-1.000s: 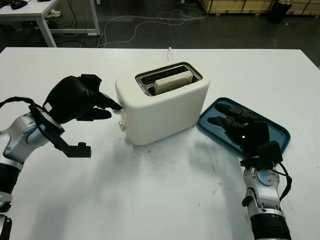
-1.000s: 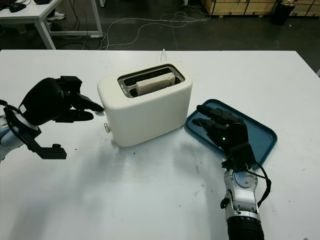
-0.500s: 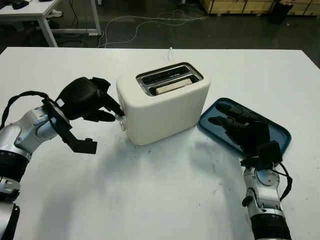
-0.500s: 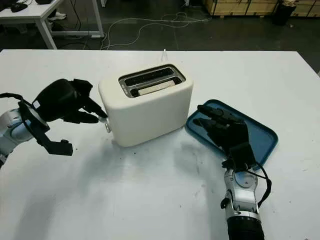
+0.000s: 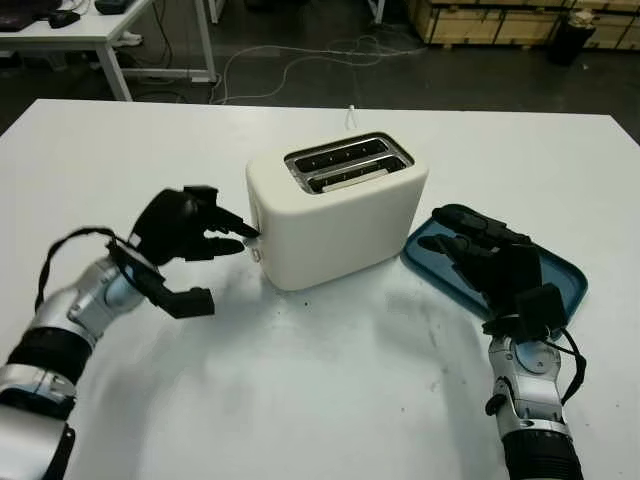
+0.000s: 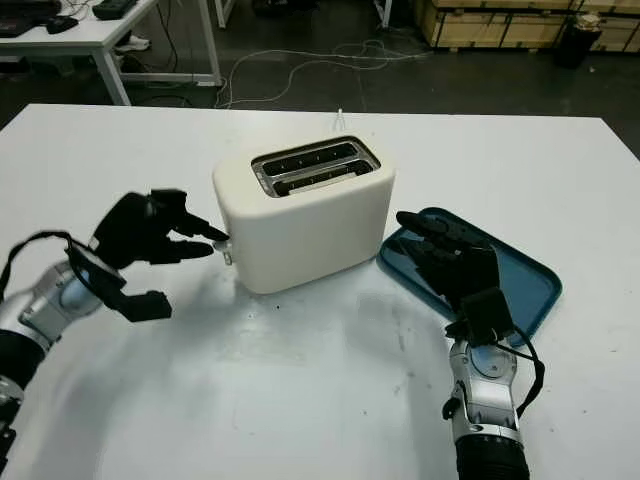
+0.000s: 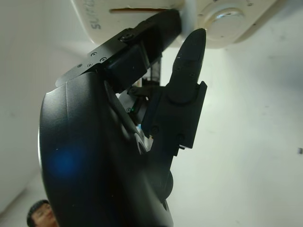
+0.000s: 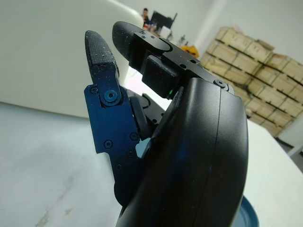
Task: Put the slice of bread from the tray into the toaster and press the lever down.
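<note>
The cream toaster [image 5: 338, 212] stands mid-table. The slice of bread [image 5: 352, 177] sits sunk deep in the nearer slot, with just a pale strip showing. My left hand [image 5: 240, 238] is at the toaster's left end, open, with one fingertip on the small white lever [image 5: 257, 238], which sits low on that end. In the left wrist view a black fingertip [image 7: 191, 45] points at the lever [image 7: 189, 12] beside a round knob [image 7: 222, 14]. My right hand [image 5: 470, 255] is open over the near end of the blue tray [image 5: 562, 285], holding nothing.
The toaster's white cord [image 5: 350, 112] runs off the table's far edge. Beyond it are a dark floor with cables, a white desk [image 5: 70, 25] and wooden pallets [image 5: 490, 20]. The white tabletop [image 5: 330, 390] spreads out in front of the toaster.
The bread has dropped from standing above the slot to deep inside it. My left hand moved down and in along the toaster's end with the lever. The right hand stayed over the tray.
</note>
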### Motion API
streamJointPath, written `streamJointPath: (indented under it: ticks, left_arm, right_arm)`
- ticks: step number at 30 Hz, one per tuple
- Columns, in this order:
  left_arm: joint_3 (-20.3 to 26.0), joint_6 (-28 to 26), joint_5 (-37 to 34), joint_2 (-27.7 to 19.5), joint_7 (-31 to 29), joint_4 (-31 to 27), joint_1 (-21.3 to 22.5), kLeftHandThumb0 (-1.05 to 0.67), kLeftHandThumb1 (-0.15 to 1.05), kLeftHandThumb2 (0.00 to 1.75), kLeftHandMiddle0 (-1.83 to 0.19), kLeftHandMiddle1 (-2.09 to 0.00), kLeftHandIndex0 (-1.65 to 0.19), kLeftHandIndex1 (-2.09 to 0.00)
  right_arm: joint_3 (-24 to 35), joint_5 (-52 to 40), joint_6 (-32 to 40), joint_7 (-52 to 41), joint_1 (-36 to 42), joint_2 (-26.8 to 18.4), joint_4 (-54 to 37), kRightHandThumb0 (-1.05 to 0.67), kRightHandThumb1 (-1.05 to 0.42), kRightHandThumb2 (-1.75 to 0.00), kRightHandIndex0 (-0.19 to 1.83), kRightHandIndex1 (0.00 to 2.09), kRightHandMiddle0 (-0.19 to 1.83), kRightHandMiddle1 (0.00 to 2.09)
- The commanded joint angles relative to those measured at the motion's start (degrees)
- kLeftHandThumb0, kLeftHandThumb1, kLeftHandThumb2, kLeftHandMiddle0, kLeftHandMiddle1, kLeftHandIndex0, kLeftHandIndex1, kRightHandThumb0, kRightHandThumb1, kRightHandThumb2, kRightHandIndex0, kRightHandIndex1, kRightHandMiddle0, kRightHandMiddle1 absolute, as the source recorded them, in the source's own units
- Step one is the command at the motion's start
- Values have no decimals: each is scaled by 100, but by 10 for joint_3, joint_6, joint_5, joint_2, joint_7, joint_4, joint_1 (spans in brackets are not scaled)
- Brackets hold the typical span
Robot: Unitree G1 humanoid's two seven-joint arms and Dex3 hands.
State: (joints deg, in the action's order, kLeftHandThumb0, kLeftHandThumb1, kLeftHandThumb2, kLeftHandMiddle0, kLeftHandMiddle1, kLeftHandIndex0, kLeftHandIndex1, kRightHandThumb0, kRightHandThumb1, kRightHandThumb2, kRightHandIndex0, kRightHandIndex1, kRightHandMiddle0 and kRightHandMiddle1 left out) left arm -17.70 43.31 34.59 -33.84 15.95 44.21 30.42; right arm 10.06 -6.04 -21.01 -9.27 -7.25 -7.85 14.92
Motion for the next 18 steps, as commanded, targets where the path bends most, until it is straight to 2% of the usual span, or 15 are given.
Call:
streamJointPath:
  ticks: [1,4,18]
  left_arm:
    - [-91,-27,63,69,-58,41,-45,-26,91,3,-55,-172,-109,-1]
    - [-98,-29,70,65,-46,43,-42,-25,91,2,-56,-168,-109,-1]
    - [-116,-31,78,43,-11,28,-34,-25,89,0,-57,-175,-111,-2]
  right_arm:
    - [1,3,-4,5,5,-5,-8,-51,-90,0,108,41,109,0]
    - [1,1,-3,3,4,-5,-6,-51,-89,0,109,41,110,0]
    - [0,3,-4,4,3,-5,-3,-51,-89,0,108,40,110,0]
